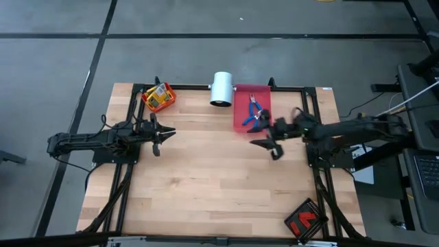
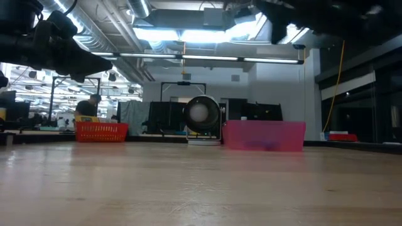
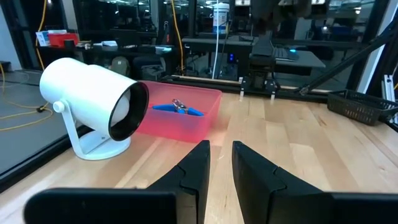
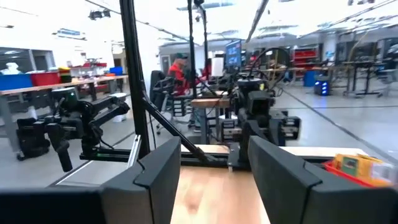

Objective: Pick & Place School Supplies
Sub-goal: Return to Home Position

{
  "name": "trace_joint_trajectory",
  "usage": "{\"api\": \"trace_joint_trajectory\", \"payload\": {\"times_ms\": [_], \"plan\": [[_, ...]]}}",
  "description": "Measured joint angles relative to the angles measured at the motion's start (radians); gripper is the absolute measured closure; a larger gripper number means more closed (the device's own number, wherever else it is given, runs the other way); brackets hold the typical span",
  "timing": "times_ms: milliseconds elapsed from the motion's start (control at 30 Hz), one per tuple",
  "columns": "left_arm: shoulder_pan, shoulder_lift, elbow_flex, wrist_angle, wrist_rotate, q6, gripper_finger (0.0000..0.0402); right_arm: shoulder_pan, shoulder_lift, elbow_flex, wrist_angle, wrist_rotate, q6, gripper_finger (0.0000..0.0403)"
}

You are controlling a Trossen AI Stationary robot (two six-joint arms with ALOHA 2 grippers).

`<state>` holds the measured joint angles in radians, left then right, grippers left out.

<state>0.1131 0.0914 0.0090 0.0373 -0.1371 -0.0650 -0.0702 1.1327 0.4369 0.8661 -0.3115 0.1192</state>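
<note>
left gripper (image 1: pixel 164 133) hanging a little open, empty | right gripper (image 1: pixel 266 141) hanging open, empty | blue tools (image 1: pixel 255 113) lying in pink bin (image 1: pixel 241 96) beside it

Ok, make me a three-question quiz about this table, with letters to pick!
1. Where are the blue tools? A in the pink bin; B on the floor; C on the ceiling.
2. What colour is the cylinder? A green; B white; C purple.
3. How is the right end effector? A open, empty; B shut on a box; C shut on a pencil.
Answers: 1 A, they lie inside its pink walls. 2 B, it is plain white. 3 A, its fingers stand apart with nothing between.
</note>
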Motion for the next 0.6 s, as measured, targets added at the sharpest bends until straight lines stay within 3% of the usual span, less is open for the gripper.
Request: {"api": "trace_joint_trajectory", "payload": {"times_ms": [267,600], "plan": [[0.0,0.0,0.0,0.0,0.0,0.0,0.0339,0.002,-0.358,-0.258,-0.1,0.093,-0.028,0.0209],[0.0,0.0,0.0,0.0,0.0,0.0,0.0339,0.002,-0.595,-0.272,-0.407,0.114,-0.145,0.0209]]}}
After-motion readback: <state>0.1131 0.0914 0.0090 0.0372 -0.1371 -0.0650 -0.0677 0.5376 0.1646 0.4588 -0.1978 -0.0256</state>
